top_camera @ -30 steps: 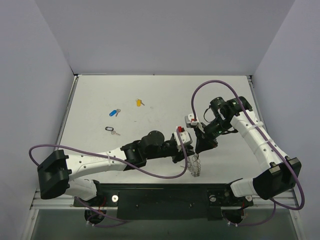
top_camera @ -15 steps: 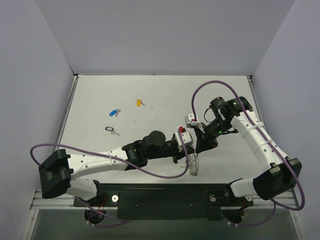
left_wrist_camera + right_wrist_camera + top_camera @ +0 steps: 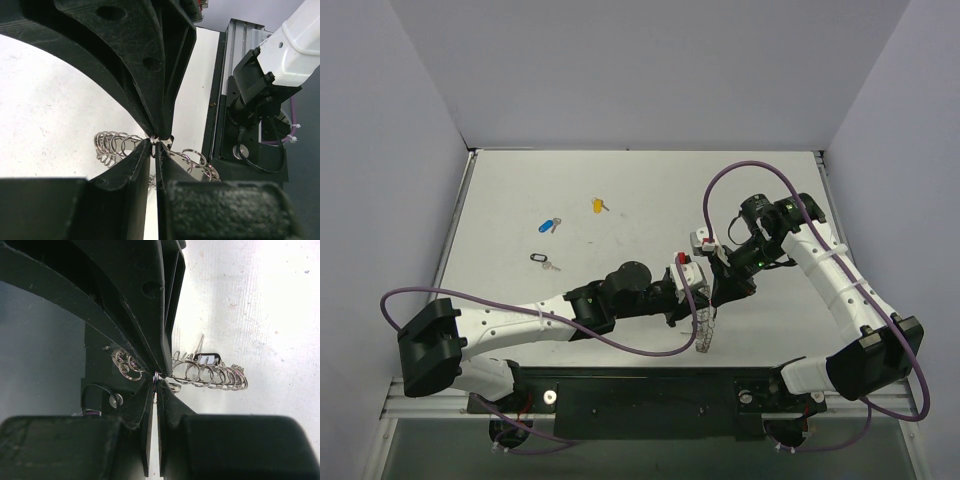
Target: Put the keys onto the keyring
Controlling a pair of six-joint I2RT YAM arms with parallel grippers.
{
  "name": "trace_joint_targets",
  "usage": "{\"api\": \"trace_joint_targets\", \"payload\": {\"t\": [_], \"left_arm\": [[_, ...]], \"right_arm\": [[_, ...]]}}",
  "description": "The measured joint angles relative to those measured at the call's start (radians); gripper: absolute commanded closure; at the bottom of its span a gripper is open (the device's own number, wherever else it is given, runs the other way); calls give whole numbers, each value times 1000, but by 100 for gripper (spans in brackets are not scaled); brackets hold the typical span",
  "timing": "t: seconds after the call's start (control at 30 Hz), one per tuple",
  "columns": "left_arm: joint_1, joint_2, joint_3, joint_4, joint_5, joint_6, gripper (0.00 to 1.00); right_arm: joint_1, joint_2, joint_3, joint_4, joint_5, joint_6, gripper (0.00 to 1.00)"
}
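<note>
The keyring, a silvery loop of coiled wire rings, hangs between both grippers near the table's front edge. My left gripper is shut on one of its rings, as the left wrist view shows, with coils to either side. My right gripper pinches the same spot, tip to tip with the left one. A black key sits among the coils. The blue key, the yellow key and another black key lie at the far left. The green key is out of view.
The black rail with the arm bases runs along the near edge, just below the hanging keyring. Grey walls close in the white table at the back and sides. The right arm's purple cable loops above its gripper.
The hanging keyring has swung slightly left and turned more edge-on. Both grippers have stayed together at the same spot.
</note>
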State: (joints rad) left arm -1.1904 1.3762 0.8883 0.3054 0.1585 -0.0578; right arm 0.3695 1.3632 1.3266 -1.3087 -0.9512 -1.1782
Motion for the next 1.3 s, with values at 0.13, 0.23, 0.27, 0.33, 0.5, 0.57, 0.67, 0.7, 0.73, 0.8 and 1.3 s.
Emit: {"api": "trace_joint_targets", "payload": {"t": [0.13,0.23,0.27,0.33,0.5,0.57,0.67,0.7,0.73,0.8,1.3], "left_arm": [[0,0,0,10,0,-8,79],[0,0,0,18,0,-10,79],[0,0,0,21,0,-10,79],[0,0,0,26,0,-11,80],[0,0,0,29,0,-13,83],[0,0,0,29,0,-13,83],[0,0,0,28,1,-13,82],[0,0,0,28,1,-13,81],[0,0,0,28,1,-13,80],[0,0,0,27,1,-13,79],[0,10,0,19,3,-13,86]], "right_arm": [[0,0,0,0,0,0,100],[2,0,0,-1,2,0,100],[2,0,-1,0,3,0,100],[2,0,-1,0,4,0,100],[3,0,-2,-1,5,0,100],[4,0,-2,-1,5,1,100],[4,-1,-2,-1,5,1,100],[4,-1,-2,-1,5,1,100],[4,-2,-2,-1,5,1,100],[4,-2,-2,-2,5,1,100],[4,-2,-2,-1,9,1,100]]}}
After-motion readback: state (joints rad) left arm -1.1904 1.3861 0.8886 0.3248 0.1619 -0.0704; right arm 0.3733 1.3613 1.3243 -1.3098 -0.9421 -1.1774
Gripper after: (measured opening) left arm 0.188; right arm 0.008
